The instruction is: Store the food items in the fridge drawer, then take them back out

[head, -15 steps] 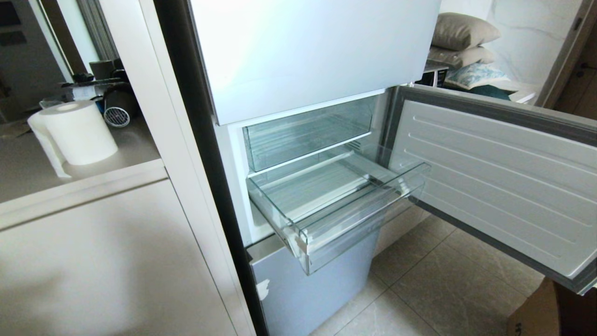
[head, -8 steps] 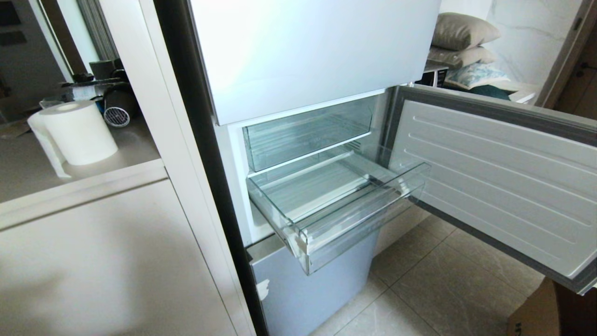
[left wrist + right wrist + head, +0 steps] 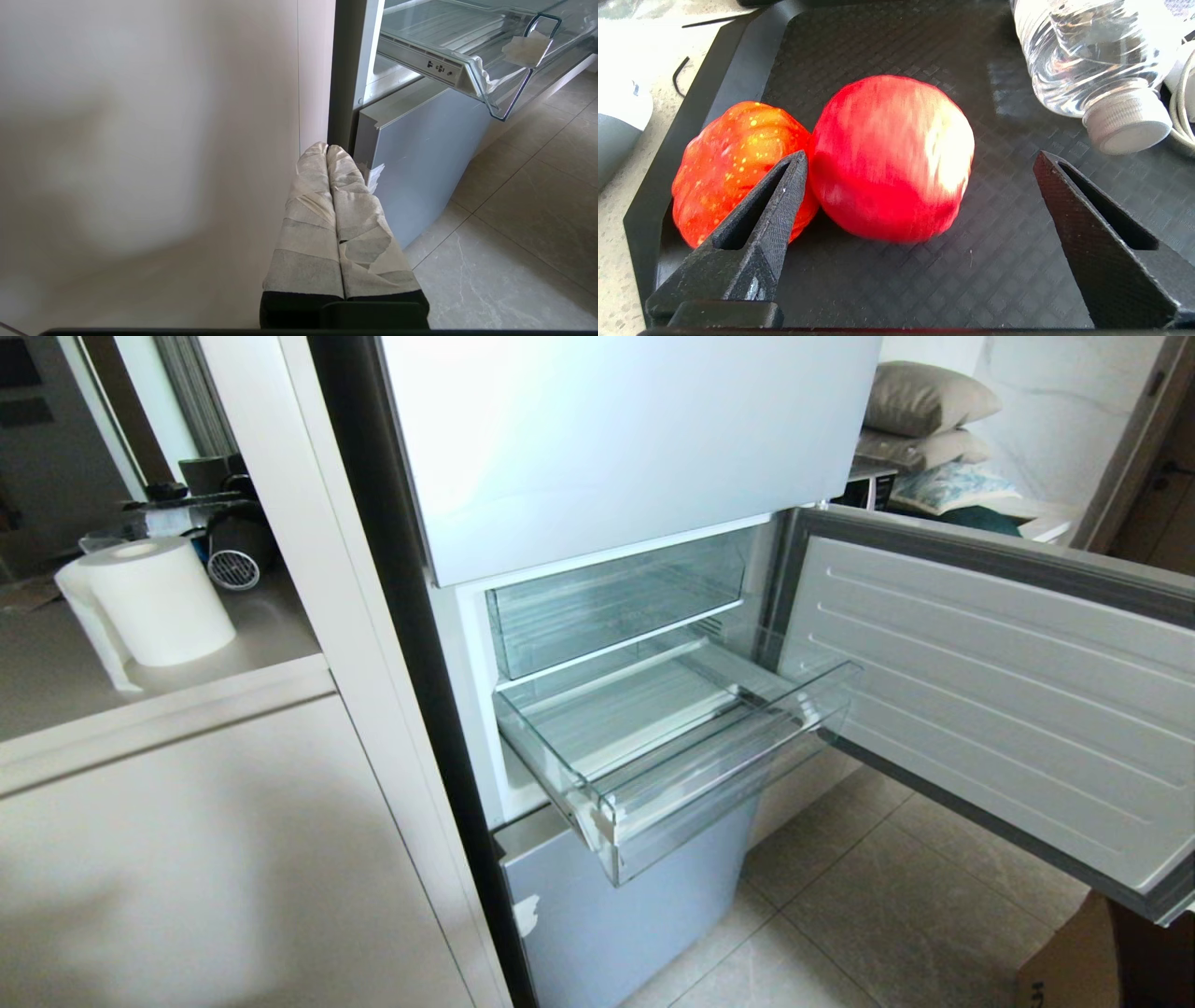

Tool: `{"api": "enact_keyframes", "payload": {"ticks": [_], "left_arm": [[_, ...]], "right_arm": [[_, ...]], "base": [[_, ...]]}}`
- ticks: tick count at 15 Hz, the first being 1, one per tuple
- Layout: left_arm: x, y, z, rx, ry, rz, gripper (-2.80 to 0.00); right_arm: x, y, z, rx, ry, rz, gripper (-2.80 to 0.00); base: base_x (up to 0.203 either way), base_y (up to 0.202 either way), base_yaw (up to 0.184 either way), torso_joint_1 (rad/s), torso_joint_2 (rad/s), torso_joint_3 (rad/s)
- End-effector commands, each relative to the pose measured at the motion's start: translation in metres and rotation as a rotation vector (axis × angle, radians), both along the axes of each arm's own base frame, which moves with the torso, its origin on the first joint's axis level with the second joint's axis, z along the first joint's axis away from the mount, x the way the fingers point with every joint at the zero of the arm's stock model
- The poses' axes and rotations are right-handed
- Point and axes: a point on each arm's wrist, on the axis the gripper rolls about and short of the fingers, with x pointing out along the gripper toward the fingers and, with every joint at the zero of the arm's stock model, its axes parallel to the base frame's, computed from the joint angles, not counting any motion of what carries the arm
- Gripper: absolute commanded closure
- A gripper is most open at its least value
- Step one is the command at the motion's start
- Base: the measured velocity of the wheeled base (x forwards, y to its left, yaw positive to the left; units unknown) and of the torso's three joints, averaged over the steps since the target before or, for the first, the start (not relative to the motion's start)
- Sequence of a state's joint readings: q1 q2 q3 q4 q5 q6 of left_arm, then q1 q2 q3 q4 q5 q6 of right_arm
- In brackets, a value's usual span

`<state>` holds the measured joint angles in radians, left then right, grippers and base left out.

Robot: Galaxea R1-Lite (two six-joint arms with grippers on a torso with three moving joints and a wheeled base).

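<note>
Fridge drawer (image 3: pixel 709 775) is pulled out, nothing inside. Right gripper (image 3: pixel 920 163) is spread wide over a black tray (image 3: pixel 878 37), grasping nothing; the apple (image 3: pixel 892 158) sits between its fingers, touching the tomato (image 3: pixel 733 163) beside it. A water bottle (image 3: pixel 1087 60) lies near. Left gripper (image 3: pixel 327 148) is clenched, near the fridge's lower door (image 3: pixel 420 154).

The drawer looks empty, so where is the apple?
In the right wrist view, the apple sits on a black tray, touching the tomato, between the open right gripper's fingers.
</note>
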<state>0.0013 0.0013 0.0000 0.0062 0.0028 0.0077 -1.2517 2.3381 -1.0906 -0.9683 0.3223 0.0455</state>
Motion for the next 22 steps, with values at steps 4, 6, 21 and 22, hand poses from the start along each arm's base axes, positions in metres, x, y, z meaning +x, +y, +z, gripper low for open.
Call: {"api": "enact_keyframes", "payload": {"ticks": [4,6,21,22], "left_arm": [[0.000,0.000,0.000,0.000,0.000,0.001,0.00],[0.000,0.000,0.000,0.000,0.000,0.001,0.00],[0.000,0.000,0.000,0.000,0.000,0.001,0.00],[0.000,0.000,0.000,0.000,0.000,0.001,0.00]], "right_arm": [[0.001,-0.006,-0.007,-0.058,-0.016,-0.003,-2.80],[0.002,-0.006,-0.007,-0.061,-0.017,-0.001,-2.80],[0.030,-0.023,-0.034,-0.060,-0.035,0.046,-2.80],[0.030,-0.023,-0.033,-0.061,-0.039,0.045,-2.80]], "base": [[0.000,0.000,0.000,0.000,0.00,0.000],[0.000,0.000,0.000,0.000,0.00,0.000],[0.000,0.000,0.000,0.000,0.00,0.000],[0.000,0.000,0.000,0.000,0.00,0.000]]}}
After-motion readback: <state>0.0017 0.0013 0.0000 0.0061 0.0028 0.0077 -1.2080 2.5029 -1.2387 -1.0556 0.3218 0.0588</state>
